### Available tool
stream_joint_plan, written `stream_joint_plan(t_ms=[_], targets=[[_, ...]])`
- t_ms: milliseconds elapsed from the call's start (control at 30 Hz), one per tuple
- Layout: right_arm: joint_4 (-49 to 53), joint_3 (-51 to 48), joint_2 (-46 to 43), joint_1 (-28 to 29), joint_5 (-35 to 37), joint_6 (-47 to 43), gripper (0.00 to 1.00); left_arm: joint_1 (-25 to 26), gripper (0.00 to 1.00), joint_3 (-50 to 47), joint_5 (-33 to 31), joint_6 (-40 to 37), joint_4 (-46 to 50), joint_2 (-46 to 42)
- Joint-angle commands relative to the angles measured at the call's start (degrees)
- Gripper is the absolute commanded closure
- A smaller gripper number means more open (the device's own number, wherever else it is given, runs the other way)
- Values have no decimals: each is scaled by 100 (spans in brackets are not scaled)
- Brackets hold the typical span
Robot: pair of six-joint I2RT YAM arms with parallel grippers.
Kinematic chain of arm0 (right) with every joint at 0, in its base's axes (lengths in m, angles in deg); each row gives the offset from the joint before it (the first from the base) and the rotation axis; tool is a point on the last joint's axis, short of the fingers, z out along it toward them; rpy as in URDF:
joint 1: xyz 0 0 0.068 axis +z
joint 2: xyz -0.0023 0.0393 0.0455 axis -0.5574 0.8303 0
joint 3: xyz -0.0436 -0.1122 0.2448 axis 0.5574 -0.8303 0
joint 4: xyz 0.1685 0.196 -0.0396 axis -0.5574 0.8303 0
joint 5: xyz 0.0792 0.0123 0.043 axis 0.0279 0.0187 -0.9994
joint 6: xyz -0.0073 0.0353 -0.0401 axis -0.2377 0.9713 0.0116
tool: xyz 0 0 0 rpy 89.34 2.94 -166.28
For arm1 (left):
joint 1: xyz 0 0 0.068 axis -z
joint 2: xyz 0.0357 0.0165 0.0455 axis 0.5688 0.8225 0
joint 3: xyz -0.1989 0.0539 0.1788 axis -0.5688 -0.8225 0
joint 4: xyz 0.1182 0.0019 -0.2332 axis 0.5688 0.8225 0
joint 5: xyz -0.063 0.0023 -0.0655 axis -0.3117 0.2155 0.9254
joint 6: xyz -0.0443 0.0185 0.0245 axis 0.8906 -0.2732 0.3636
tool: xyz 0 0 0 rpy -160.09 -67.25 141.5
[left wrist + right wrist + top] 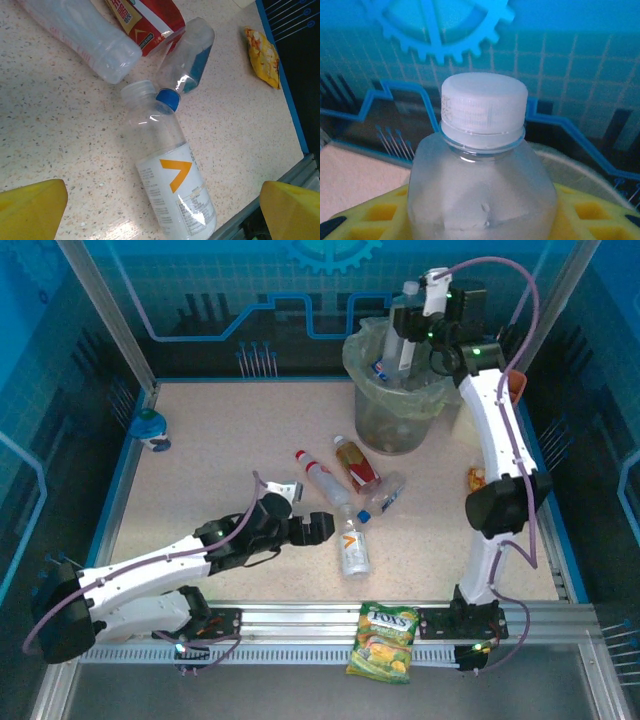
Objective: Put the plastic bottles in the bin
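Speckled beige counter (pixel 220 460), grey bin (pixel 395 425) with pale green liner standing at the back just right of centre, plastic bottles (pixel 358 465) lying clustered mid-counter, white-labelled bottle (pixel 353 548) nearest, small bottle (pixel 150 428) at far left edge, yellow snack packet (pixel 476 478) by right edge

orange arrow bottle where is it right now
In the top view the orange arrow bottle lies front-centre, just right of the left gripper, its neck beside a blue-capped bottle.

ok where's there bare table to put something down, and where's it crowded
Widest bare patch: back left, between the green bottle at the left edge and the bin. Crowded: the centre, where loose bottles lie beside the left gripper; the right gripper holds a white-capped bottle over the bin.
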Motion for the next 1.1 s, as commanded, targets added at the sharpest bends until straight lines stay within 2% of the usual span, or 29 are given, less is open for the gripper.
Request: stream_joint_plan(t_ms=[0,133,233,633,767,867,967,1067], targets=[[908,604,421,177,226,-555,63,42,1,-78,-161,113,209,-130],[1906,1555,1173,315,439,-716,63,42,1,-58,-200,132,336,-126],[2295,1940,1555,321,434,-678,63,42,1,-50,-230,148,364,-125],[2407,1612,2097,285,275,-481,58,41,1,71,-223,174,330,132],[2428,1543,2247,262,49,-327,51,42,1,91,-191,207,307,228],[2410,1454,2239,263,-31,-234,41,42,1,98,-200,210,306,260],[2432,1413,2157,236,-54,-161,38,42,1,91,-210,210,308,252],[2515,1434,1956,141,-238,6,25,42,1,74,-235,205,312,227]])
